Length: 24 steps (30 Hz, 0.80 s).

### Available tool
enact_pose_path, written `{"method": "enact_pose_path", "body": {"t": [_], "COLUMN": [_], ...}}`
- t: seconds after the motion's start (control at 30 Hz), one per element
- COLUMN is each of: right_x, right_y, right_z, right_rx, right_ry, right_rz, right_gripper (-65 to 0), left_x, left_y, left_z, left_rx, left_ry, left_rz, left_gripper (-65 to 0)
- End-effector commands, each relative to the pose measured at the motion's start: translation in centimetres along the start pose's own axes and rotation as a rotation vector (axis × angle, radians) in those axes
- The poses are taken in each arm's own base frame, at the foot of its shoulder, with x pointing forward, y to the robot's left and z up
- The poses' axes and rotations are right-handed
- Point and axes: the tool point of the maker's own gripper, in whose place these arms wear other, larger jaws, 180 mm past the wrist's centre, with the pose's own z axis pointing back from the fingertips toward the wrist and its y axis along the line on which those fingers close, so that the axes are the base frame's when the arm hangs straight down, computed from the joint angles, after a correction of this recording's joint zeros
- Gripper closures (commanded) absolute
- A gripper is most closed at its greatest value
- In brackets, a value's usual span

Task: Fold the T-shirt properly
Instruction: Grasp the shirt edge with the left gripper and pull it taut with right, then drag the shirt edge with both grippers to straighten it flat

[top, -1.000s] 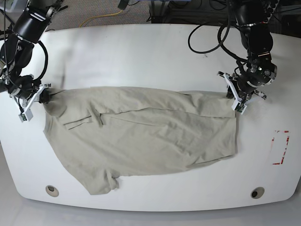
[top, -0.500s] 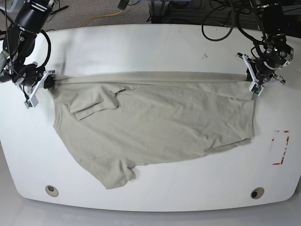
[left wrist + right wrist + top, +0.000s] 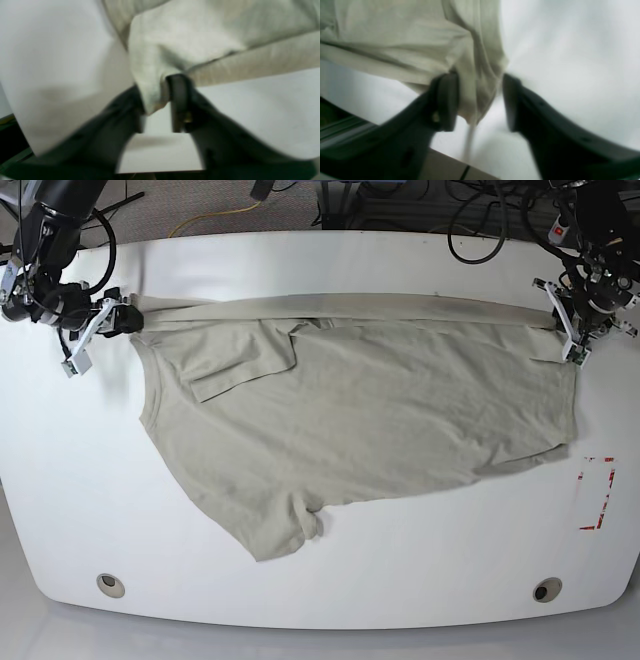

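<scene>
Overhead base view — two close wrist views

A white table (image 3: 330, 260) bears red tape marks (image 3: 597, 493) and two round holes (image 3: 111, 585).

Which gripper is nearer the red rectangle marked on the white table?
Left. The left gripper is at the khaki cotton T-shirt's corner on the red rectangle's side; the right gripper is at the far corner, across the shirt.
</scene>
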Motion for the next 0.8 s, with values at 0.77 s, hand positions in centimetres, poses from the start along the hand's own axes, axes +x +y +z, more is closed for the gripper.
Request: {"method": "enact_pose_path", "body": {"t": [0.77], "right_x": [7.1], "right_y": [3.5], "right_z": [0.4], "right_rx": [0.027], "right_ry": [-0.153], "right_rz": [0.171], "right_gripper": [-40.3], "left_x": [5.6], "left_y": [4.0], "left_z": [4.1], "left_rx": [0.136], "left_ry": [-0.171], "left_rz": [0.011], "left_gripper": [-33.3]}}
